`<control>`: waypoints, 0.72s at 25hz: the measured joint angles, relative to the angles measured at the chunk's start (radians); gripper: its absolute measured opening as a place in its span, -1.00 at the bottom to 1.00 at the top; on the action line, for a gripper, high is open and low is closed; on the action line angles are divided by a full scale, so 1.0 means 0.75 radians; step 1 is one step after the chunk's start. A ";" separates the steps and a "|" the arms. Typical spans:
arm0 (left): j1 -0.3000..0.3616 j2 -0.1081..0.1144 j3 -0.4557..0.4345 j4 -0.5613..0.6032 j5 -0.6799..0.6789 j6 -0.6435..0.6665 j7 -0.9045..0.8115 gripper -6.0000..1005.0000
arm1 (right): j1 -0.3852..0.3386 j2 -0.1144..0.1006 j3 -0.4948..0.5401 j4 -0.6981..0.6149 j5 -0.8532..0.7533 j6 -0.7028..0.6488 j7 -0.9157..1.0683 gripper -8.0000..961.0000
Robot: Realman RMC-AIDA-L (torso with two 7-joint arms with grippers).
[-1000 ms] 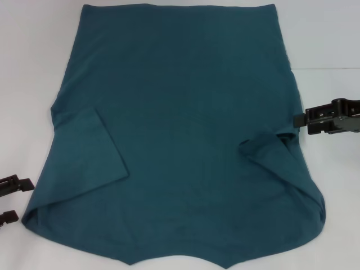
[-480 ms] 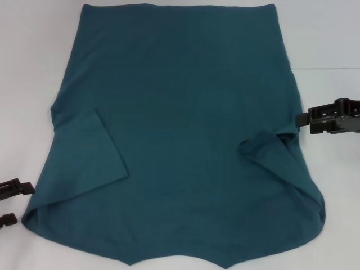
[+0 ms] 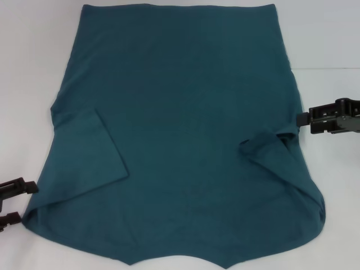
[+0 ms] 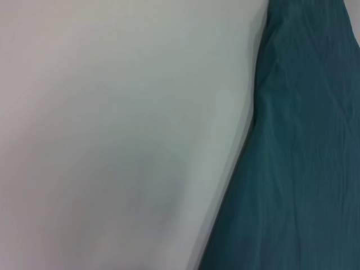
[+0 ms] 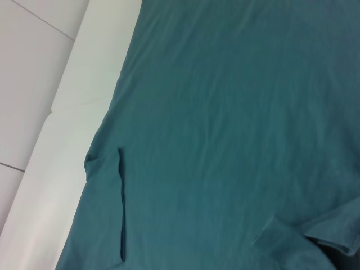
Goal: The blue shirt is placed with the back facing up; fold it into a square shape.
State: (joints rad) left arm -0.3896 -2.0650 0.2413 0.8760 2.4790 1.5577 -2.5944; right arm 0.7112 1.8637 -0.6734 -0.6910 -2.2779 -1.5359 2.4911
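Shirt: the blue shirt [image 3: 180,135] lies spread flat over the white table [image 3: 34,67], filling most of the surface in front of the robot, its straight hem at the far side and the rounded shoulder end nearest the robot.
Sleeves: both short sleeves are turned inward onto the body of the shirt; the left sleeve [image 3: 93,154] lies as a flat flap, the right sleeve [image 3: 270,149] is more bunched, with a raised fold along its edge.
Left gripper: the left gripper [image 3: 14,201] sits low at the table's left edge, just beside the shirt's near-left corner, its two black fingers spread apart with nothing between them.
Right gripper: the right gripper [image 3: 304,119] hangs at the shirt's right edge, level with the folded sleeve, its tip just beside the fabric; I cannot tell from here whether its fingers are parted or closed.
Left wrist view: bare tabletop [image 4: 112,135] with the shirt's edge [image 4: 304,169] running alongside.
Right wrist view: the shirt's back [image 5: 225,112] with the left sleeve's edge [image 5: 121,202] showing as a dark line, and white table [image 5: 67,140] beyond.
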 joint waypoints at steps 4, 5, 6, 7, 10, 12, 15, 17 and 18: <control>-0.003 0.002 0.022 -0.005 0.000 -0.010 0.004 0.89 | 0.000 0.000 0.000 0.000 0.000 0.010 -0.002 0.23; -0.003 0.002 0.026 -0.005 0.000 -0.011 0.004 0.89 | 0.001 0.000 0.000 0.000 0.000 0.011 -0.002 0.23; -0.004 0.002 0.029 -0.005 0.000 -0.013 0.004 0.89 | 0.001 0.000 0.000 0.000 0.000 0.012 -0.003 0.23; -0.004 0.002 0.031 -0.005 0.000 -0.013 0.004 0.89 | 0.001 0.000 0.000 0.000 0.000 0.012 -0.005 0.23; -0.008 0.002 0.054 -0.009 0.001 -0.016 0.004 0.89 | 0.001 0.000 0.001 0.000 0.000 0.015 -0.011 0.22; -0.014 0.002 0.080 -0.014 0.002 -0.018 0.004 0.89 | 0.001 0.000 0.002 -0.001 0.000 0.018 -0.012 0.22; -0.026 0.000 0.111 -0.027 0.002 -0.023 0.003 0.89 | 0.001 0.000 0.002 0.000 0.000 0.022 -0.012 0.22; -0.040 0.000 0.129 -0.040 0.002 -0.026 0.002 0.88 | 0.001 0.000 0.002 0.000 0.000 0.026 -0.013 0.21; -0.047 0.001 0.134 -0.048 0.002 -0.026 0.002 0.88 | 0.000 0.000 0.002 0.000 0.000 0.028 -0.014 0.21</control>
State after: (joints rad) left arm -0.4251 -2.0646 0.3420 0.8401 2.4806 1.5379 -2.5933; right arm 0.7111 1.8637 -0.6717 -0.6908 -2.2780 -1.5152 2.4808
